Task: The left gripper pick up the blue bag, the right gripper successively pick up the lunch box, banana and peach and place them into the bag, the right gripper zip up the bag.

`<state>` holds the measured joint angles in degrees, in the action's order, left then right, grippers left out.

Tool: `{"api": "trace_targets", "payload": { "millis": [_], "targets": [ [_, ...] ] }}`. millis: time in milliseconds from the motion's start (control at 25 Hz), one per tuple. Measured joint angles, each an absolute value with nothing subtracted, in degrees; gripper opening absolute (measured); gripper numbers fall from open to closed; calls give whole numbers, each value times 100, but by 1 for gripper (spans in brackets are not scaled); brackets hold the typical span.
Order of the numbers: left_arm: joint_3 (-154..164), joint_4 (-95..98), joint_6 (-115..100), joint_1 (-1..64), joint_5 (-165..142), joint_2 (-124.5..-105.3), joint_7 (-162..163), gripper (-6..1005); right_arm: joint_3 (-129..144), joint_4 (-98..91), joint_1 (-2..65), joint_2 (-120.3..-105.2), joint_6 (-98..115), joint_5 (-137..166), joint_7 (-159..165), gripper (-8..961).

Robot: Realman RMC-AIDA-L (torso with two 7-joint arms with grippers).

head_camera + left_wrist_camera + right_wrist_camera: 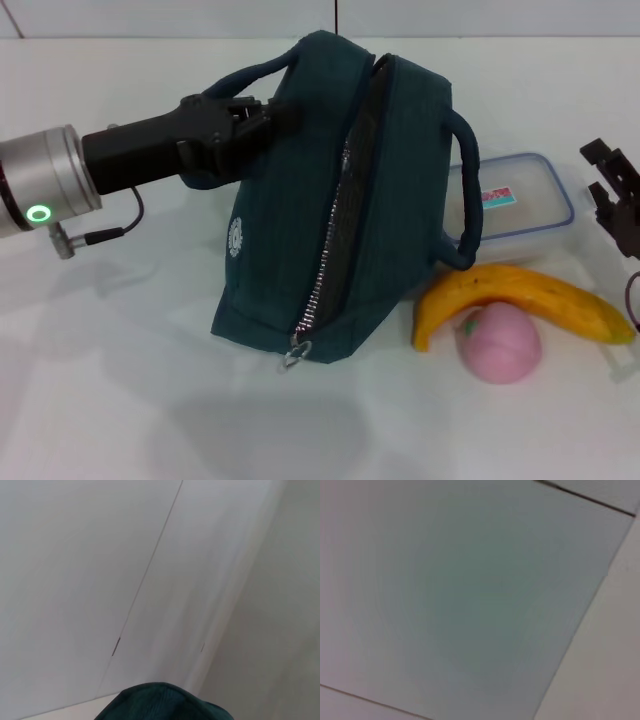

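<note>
Gripping the left side of the bag at centre frame, the left tool tilts it, zip undone. Lunch box, banana and peach lie on the table right of the bag, nearest the right tool at right edge, whose fingers look open.

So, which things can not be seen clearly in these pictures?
- Lunch box: head view, its left part hidden behind the blue bag.
- Inside of the bag: head view, too dark past the open zipper.
- Right gripper: head view, cut off by the edge.
- Right wrist view: only a blurred, blank surface.
</note>
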<state>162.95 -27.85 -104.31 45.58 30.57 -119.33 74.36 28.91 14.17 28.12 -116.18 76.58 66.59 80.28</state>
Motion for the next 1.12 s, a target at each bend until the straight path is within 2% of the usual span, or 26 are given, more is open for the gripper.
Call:
{"api": "trace_targets", "payload": {
  "millis": [640, 1120],
  "targets": [
    [16295, -2705, -10401, 4593, 3080, -11944, 7431, 53, 2853, 1432, 3127, -11618, 7343, 6995, 8815, 758],
    [16295, -2646, -10380, 4572, 3148, -11944, 7399, 54, 2661, 1452, 3120, -11618, 7360, 7106, 8828, 739]
  ]
}}
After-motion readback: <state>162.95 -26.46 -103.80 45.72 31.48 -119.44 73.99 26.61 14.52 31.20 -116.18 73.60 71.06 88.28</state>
